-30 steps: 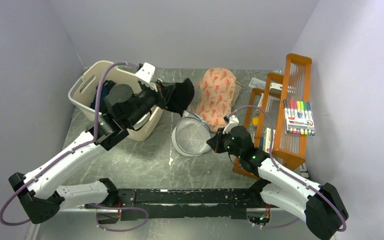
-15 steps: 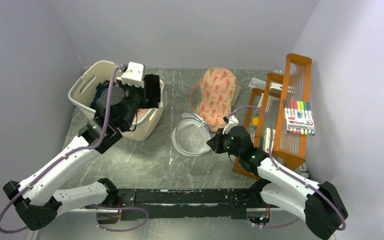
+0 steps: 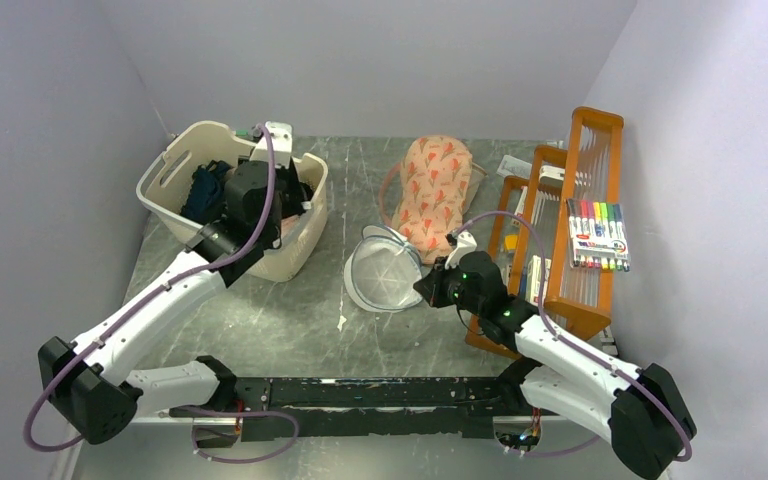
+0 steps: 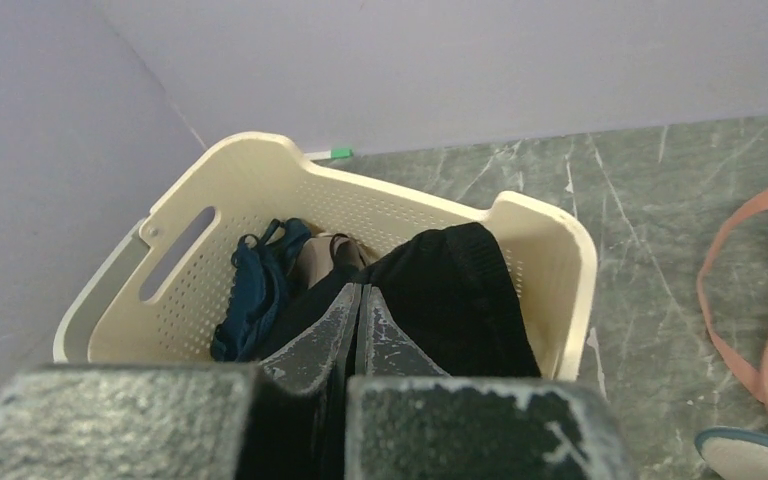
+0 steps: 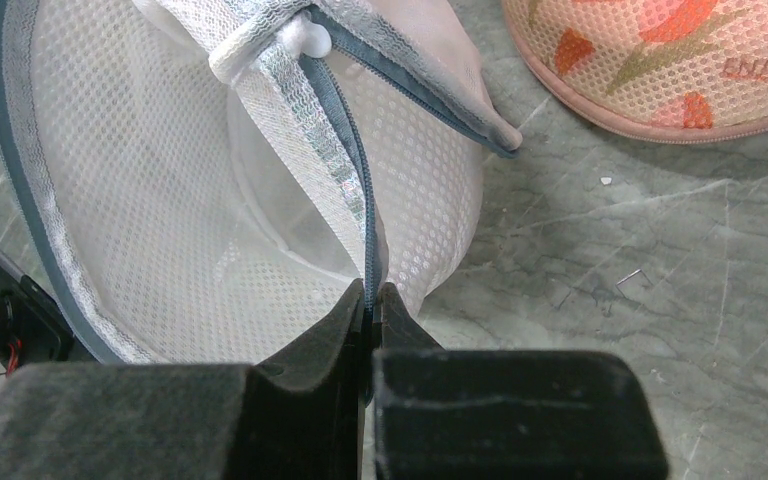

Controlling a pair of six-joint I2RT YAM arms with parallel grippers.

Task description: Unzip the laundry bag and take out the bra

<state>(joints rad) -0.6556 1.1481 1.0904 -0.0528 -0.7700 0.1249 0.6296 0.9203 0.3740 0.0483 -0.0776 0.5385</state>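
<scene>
From above, the left gripper is now sitting low over the basket in the upper left. A second ago it was hanging in mid-air between basket and bag with the bra dangling from it, so the garment is being carried well away from the bag. The right gripper is staying where it was at the bag's right edge in mid-frame, and the bag is not shifting on the bench. In the left wrist view, the gripper is showing its two fingers pressed together at the bottom centre. The black bra is lying just beyond their tips, inside the basket, beside the blue clothing. The fingers seem to be pinching a fold of it still, though the contact itself is hidden. In the right wrist view, the gripper is clamping the bag's grey zip rim at the lower centre. The bag is gaping open towards the upper left, with only white mesh showing inside. Removal is therefore looking done; what is remaining, by my reading, is letting go of the bra and of the bag.
</scene>
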